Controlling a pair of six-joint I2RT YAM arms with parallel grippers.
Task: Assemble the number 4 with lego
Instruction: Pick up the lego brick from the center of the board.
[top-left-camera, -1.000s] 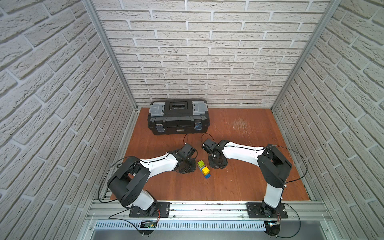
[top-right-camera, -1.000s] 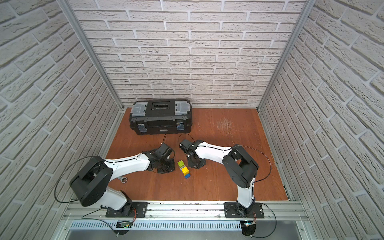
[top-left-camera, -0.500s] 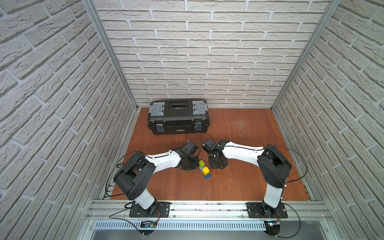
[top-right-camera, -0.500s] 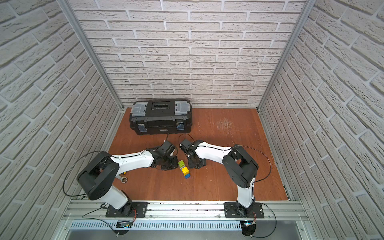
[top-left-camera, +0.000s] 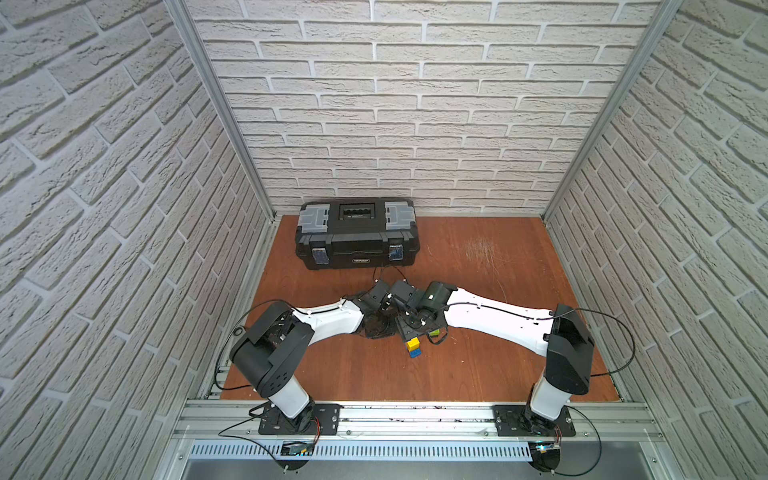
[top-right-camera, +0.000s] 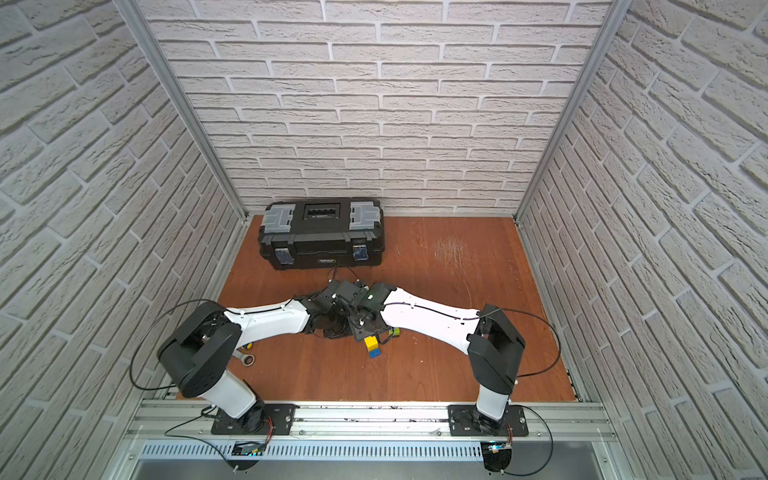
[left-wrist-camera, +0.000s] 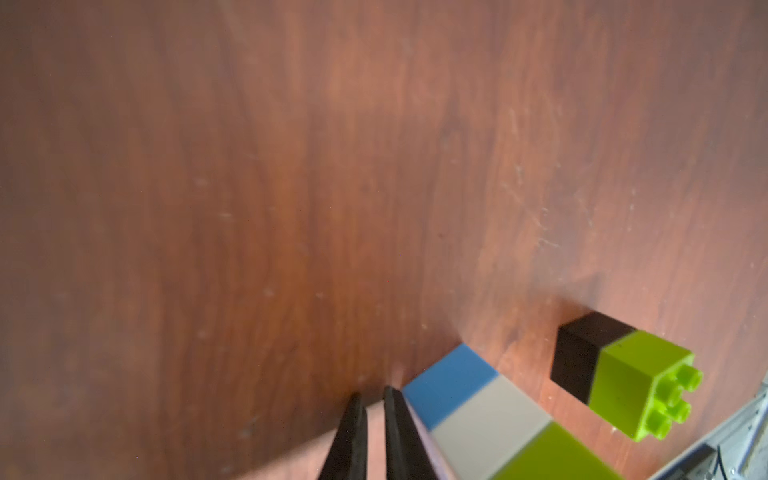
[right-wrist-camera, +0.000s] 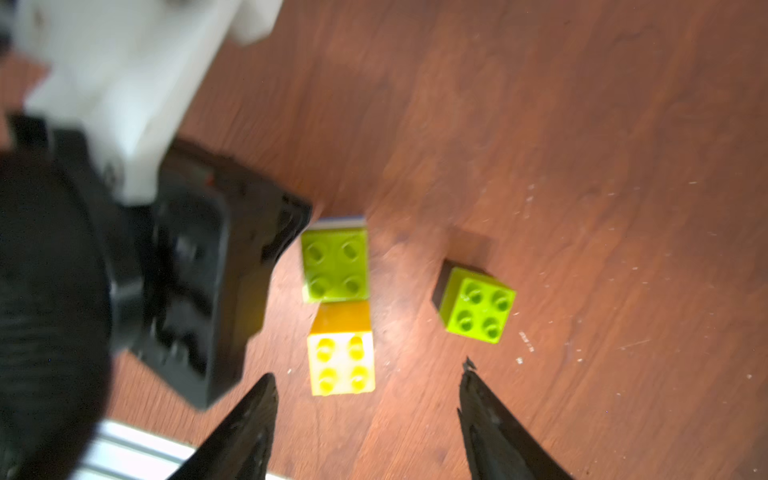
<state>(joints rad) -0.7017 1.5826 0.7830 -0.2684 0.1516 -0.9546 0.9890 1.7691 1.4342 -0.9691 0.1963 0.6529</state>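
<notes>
The lego stands on the wooden floor (top-left-camera: 478, 365) as separate short stacks; a whole number 4 is not in view. A blue-white-green stack (left-wrist-camera: 478, 409) rises right beside my left gripper (left-wrist-camera: 374, 401), which is shut with nothing between its fingers. Close by stands a lime green brick on a black one (left-wrist-camera: 623, 370) (right-wrist-camera: 476, 303). My right gripper (right-wrist-camera: 368, 378) is open and hovers just short of a yellow-topped stack (right-wrist-camera: 340, 361), touching nothing. In both top views the yellow brick (top-left-camera: 412, 343) (top-right-camera: 371, 343) sits over a blue one (top-left-camera: 414, 353), below the two meeting wrists.
A big black toolbox (top-left-camera: 356, 234) stands against the back wall. A wrench (top-right-camera: 246, 358) lies on the floor by the left arm. Brick walls close in three sides, and a metal rail (top-left-camera: 415, 415) runs along the front edge.
My right gripper has gone from shut to open. The left arm has swung in closer to the bricks, and both wrists now crowd over the stacks.
</notes>
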